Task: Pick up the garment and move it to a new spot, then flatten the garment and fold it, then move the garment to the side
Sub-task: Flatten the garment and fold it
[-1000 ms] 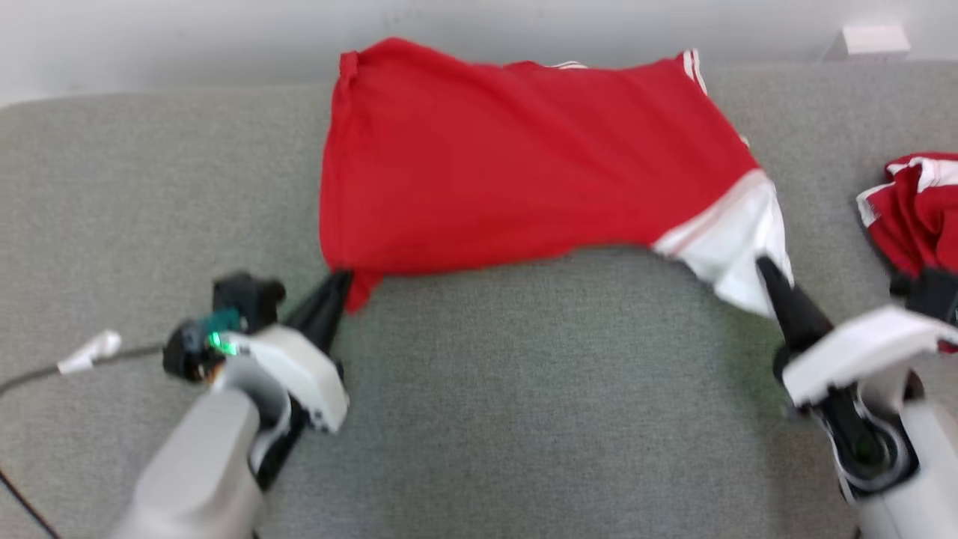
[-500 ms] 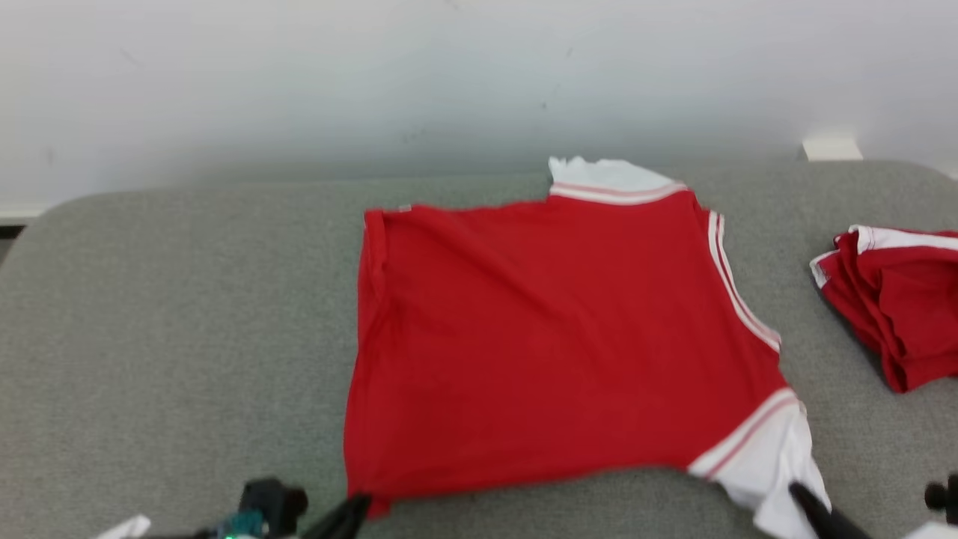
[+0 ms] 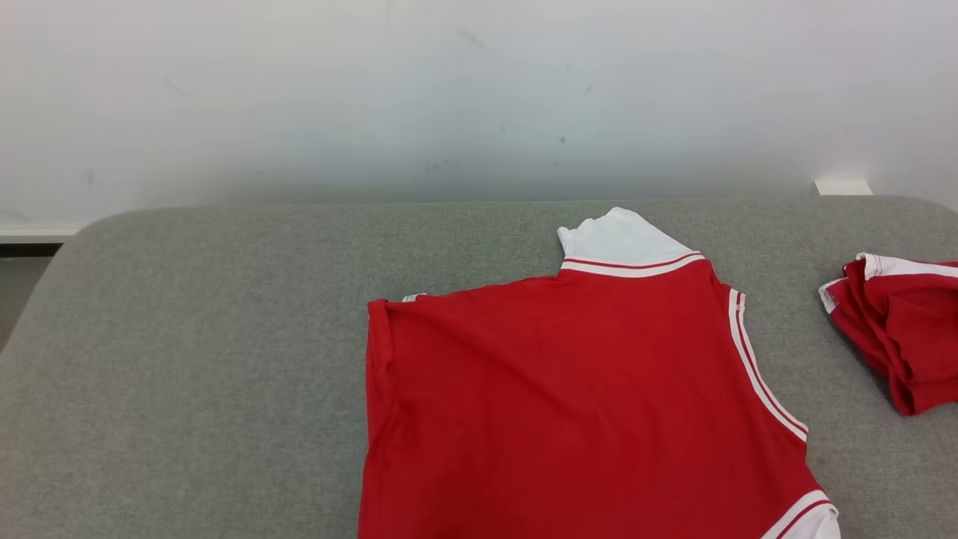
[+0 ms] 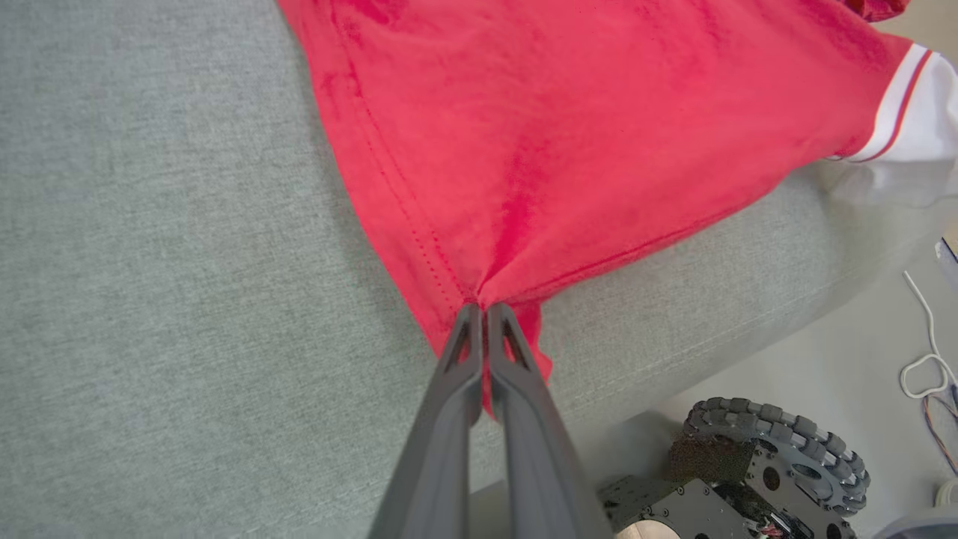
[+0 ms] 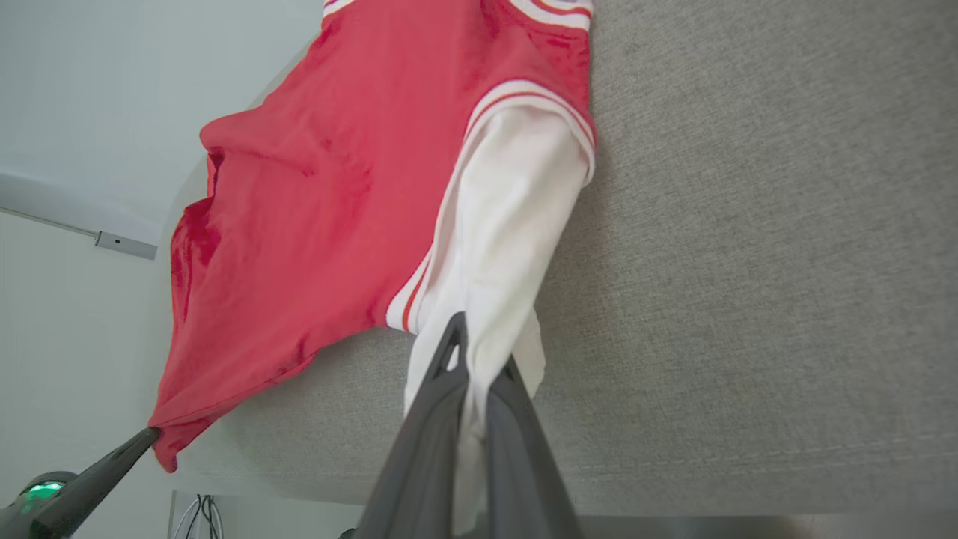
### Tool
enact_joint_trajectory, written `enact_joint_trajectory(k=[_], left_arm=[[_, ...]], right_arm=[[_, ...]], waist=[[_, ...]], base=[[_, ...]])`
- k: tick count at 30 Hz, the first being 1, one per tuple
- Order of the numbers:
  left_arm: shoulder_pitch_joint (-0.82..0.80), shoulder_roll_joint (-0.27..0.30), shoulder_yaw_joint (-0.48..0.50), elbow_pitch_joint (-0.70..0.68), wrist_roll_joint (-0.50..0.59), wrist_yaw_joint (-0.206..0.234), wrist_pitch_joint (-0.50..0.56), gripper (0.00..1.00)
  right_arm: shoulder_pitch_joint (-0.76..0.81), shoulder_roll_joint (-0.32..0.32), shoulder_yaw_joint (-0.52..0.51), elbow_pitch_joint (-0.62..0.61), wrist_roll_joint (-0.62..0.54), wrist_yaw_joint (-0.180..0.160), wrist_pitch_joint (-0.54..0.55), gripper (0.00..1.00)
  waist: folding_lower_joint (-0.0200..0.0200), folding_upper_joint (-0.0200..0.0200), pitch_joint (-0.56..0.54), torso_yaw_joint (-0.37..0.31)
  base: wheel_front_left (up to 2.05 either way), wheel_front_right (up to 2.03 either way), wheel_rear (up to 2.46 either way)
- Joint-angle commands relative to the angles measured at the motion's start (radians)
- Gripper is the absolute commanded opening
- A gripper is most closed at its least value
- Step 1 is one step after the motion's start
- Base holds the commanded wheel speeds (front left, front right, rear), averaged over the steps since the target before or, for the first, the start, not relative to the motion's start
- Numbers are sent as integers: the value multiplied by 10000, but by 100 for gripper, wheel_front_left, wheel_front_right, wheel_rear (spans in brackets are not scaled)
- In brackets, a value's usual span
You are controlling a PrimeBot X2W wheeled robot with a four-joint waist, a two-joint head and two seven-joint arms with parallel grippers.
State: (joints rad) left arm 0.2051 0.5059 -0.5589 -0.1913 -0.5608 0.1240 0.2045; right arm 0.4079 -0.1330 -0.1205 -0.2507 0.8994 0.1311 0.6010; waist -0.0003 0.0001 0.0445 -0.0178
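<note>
The garment [image 3: 569, 404] is a red T-shirt with white sleeves and white stripes, spread on the grey table [image 3: 187, 337] with its near part running off the bottom of the head view. In the left wrist view my left gripper [image 4: 485, 308] is shut on a red hem corner of the garment [image 4: 569, 135], near the table's front edge. In the right wrist view my right gripper [image 5: 479, 352] is shut on the white sleeve [image 5: 509, 217], which hangs stretched from it. The left gripper [image 5: 142, 438] also appears there, holding the far red corner.
A second red and white garment [image 3: 898, 329] lies bunched at the table's right edge. A pale wall [image 3: 449, 97] stands right behind the table. Below the front edge are the robot's wheeled base [image 4: 771, 464] and a white cable [image 4: 924, 352] on the floor.
The head camera has tilted up, so the whole picture has shifted down. The garment has gone from hanging stretched to lying flatter, and its far white sleeve has come into sight.
</note>
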Motion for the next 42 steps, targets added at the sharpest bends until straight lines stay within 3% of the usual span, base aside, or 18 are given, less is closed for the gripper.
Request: enact_joint_trajectory(k=[1, 13, 22, 32, 33, 34, 35, 36, 42], left_arm=[[17, 129, 62, -59, -25, 20, 65, 0], [-2515, 397, 224, -297, -1278, -1045, 2485, 0], [-4992, -252, 278, 1471, -2013, -1514, 3739, 0], [-6582, -1051, 31, 3771, -1468, -1589, 3366, 0], [-6650, -1123, 28, 3961, -1420, -1590, 3261, 0], [-6713, -1194, 31, 4094, -1384, -1574, 3142, 30], [-6744, -1246, 29, 4222, -1341, -1574, 3018, 81], [-6739, -1294, 92, 4332, -1345, -1500, 2870, 100], [-6046, -1389, 655, 3796, -1364, -927, 1598, 100]], right_arm=[[28, 17, -86, -93, -126, -13, 72, 0], [-2069, 3, -268, 190, -1048, -14, 1878, 0], [-5254, -43, -281, 1554, -2214, -14, 3252, 0], [-7386, -84, 250, 3150, -3245, -13, 2238, 2], [-7502, -130, 297, 3296, -3359, -13, 1946, 33], [-7569, -150, 361, 3438, -3413, -14, 1698, 93], [-7582, -149, 416, 3606, -3441, -14, 1471, 100], [-7601, -171, 422, 3699, -3493, -13, 1227, 100], [-6985, -700, 572, 3310, -3413, -14, -405, 100]], waist=[[3, -1, 0, -8], [3, -1, 163, 67], [3, -1, 898, 246], [3, -1, 1383, 349], [3, -1, 1398, 345], [3, -1, 1407, 342], [3, -1, 1404, 340], [3, -1, 1401, 341], [3, -1, 1239, 287]], base=[[0, 0, 0], [0, 0, 0], [0, 0, 0], [0, 0, 0], [0, 0, 0], [0, 0, 0], [0, 0, 0], [0, 0, 0], [0, 0, 0]])
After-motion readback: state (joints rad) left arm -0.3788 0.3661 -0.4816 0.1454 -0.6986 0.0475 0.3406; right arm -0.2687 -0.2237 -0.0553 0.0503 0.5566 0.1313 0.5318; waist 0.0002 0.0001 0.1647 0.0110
